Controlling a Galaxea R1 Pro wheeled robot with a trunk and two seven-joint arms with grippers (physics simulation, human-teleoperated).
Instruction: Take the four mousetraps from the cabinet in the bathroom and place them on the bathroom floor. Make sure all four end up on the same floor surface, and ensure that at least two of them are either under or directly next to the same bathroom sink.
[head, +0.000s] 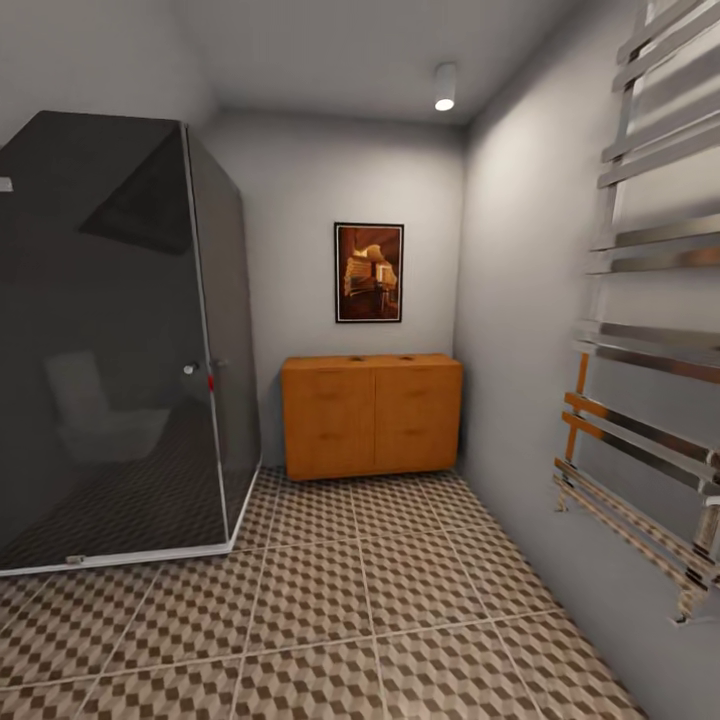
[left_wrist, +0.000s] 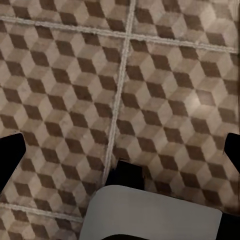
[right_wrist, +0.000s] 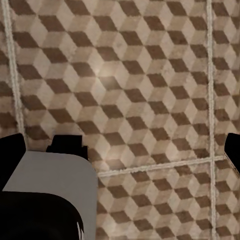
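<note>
The orange-brown cabinet (head: 372, 415) stands against the far wall, its drawer fronts shut. Two tiny dark specks lie on its top, too small to tell whether they are mousetraps. The cube-patterned bathroom floor (head: 330, 600) stretches from me to the cabinet. My left gripper (left_wrist: 120, 150) hangs open over bare tiles, its dark fingertips (left_wrist: 10, 155) at the picture's edges. My right gripper (right_wrist: 122, 150) is also open above the floor, with nothing between its fingers. The bathroom sink is out of view.
A dark glass shower cabin (head: 120, 340) fills the left side up to the cabinet. A chrome towel rail (head: 650, 380) juts from the right wall close by. A framed picture (head: 368, 272) hangs above the cabinet. A tiled lane runs between shower and right wall.
</note>
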